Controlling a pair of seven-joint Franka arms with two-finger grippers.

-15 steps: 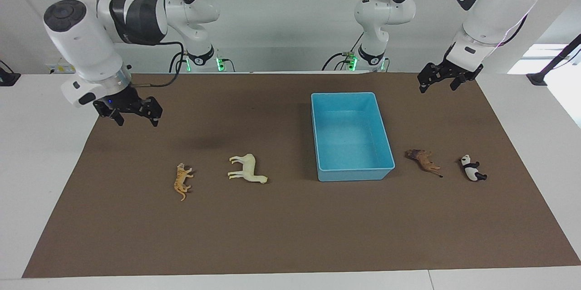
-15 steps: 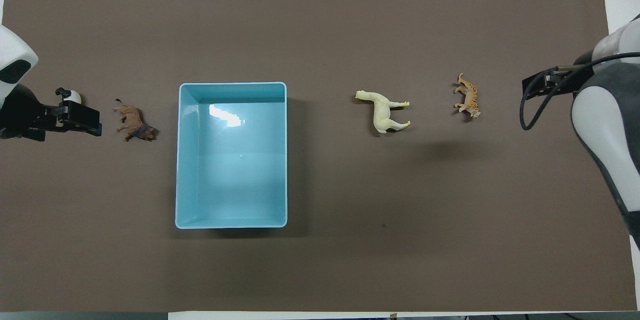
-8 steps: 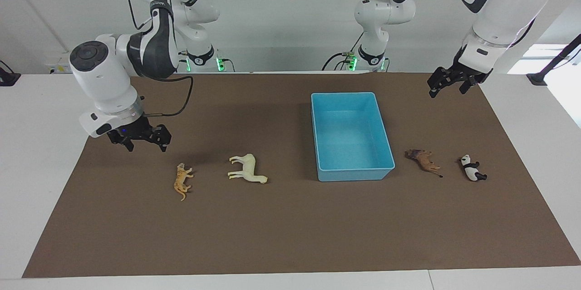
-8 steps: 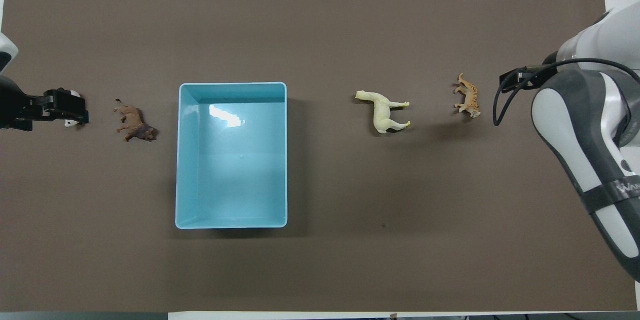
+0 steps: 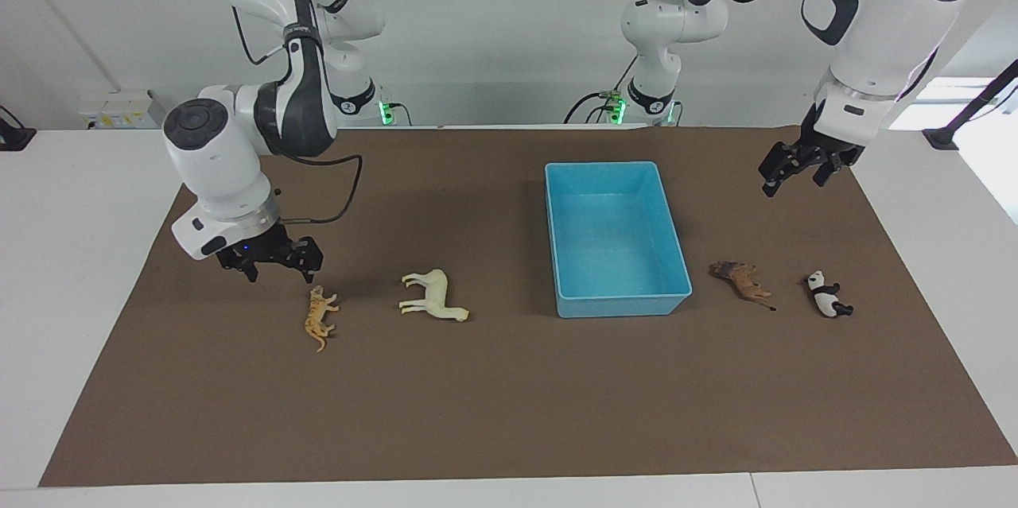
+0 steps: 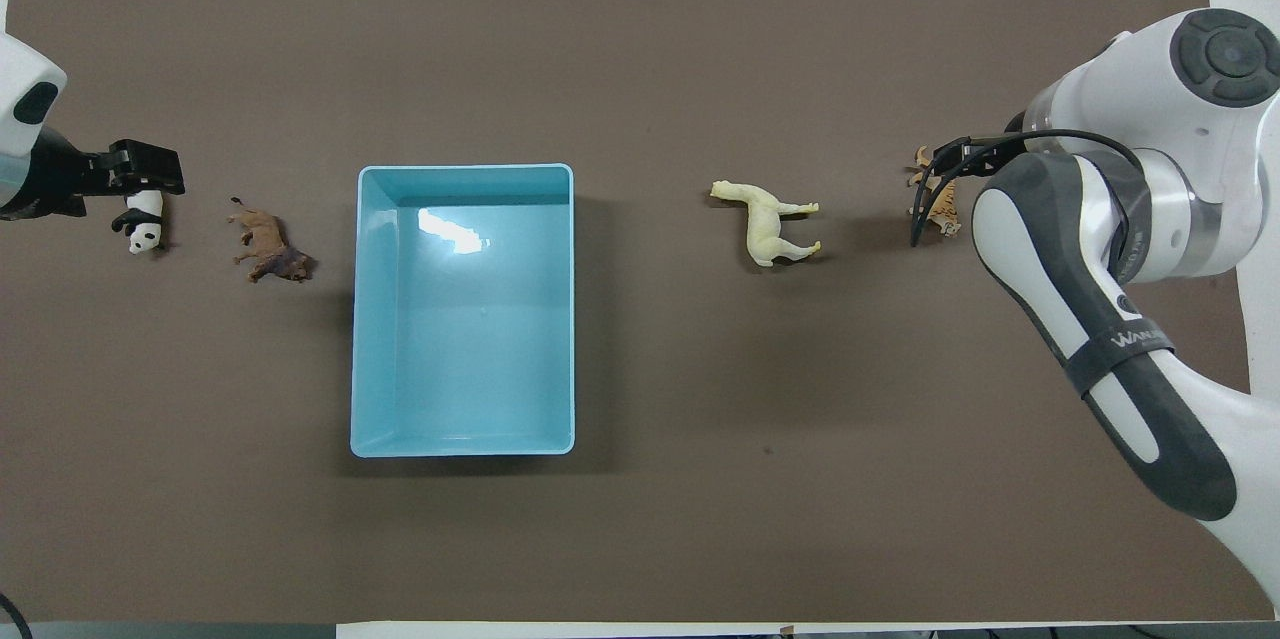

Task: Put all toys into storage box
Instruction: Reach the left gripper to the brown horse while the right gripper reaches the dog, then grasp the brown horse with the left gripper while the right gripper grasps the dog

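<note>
Right claw (image 5: 273, 266) hangs spread open and empty, the small orange striped plastic tiger (image 5: 320, 316) at its 5 o'clock in the facing view. Left claw (image 5: 799, 168), open too, sits above the black-and-white panda figurine (image 5: 827, 294). The light blue rectangular plastic storage box (image 5: 668, 242) sits mid-counter (image 5: 509, 405).

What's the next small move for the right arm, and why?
Probably lower the right gripper onto the tiger: it hangs open well above the toy, not touching, and the box is empty with all four toys on the mat.
</note>
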